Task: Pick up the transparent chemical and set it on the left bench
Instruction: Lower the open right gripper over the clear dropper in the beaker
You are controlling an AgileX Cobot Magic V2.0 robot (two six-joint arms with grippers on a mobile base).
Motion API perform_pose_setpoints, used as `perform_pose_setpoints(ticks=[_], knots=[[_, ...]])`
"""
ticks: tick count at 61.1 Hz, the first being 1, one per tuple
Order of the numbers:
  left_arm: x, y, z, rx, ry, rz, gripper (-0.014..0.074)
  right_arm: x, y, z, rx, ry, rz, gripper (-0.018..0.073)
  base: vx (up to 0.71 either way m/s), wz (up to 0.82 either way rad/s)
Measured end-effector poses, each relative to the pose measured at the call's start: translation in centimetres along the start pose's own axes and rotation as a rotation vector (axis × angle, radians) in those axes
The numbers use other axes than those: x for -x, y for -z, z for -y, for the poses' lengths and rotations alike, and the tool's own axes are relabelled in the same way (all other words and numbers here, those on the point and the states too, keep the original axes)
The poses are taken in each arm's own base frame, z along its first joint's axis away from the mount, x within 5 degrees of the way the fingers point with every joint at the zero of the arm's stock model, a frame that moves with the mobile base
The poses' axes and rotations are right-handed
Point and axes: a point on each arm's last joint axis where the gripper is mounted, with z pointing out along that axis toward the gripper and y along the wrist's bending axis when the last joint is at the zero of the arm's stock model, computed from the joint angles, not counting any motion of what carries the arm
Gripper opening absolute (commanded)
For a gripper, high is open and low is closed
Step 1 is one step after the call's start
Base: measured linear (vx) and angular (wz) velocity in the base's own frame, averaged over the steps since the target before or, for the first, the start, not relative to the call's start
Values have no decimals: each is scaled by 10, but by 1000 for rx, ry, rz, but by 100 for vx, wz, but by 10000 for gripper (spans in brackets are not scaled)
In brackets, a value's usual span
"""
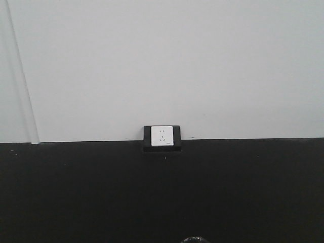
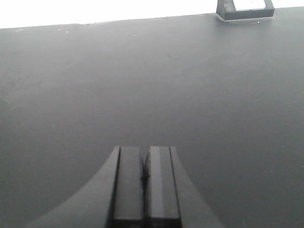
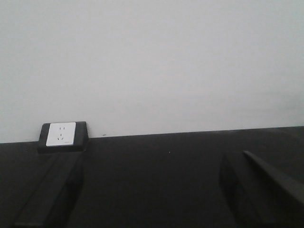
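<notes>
Glass rim [image 1: 195, 239] axis unclear; left fingers [image 2: 128, 187] together.

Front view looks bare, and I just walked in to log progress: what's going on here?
Nothing is being handled. The left pincer is shut and empty over the black bench; the right pincer is open and empty, facing the wall socket. No clear beaker is identifiable; only a shiny sliver shows at the front view's bottom edge.
</notes>
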Motion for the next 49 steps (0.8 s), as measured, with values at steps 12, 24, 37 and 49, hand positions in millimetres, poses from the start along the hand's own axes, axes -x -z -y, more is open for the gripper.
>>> perform_pose_setpoints(ticks=[12, 24, 37, 49], knots=[[0, 0, 0, 0, 0, 0, -3, 2, -5, -2, 19, -56, 22, 710, 0, 0], [0, 0, 0, 0, 0, 0, -3, -16, -43, -26, 168, 72, -92, 667, 0, 0], [0, 0, 0, 0, 0, 0, -3, -49, -79, -92, 468, 237, -147, 654, 0, 0], [0, 0, 0, 0, 0, 0, -3, -85, -87, -141, 650, 318, -240, 631, 0, 0]])
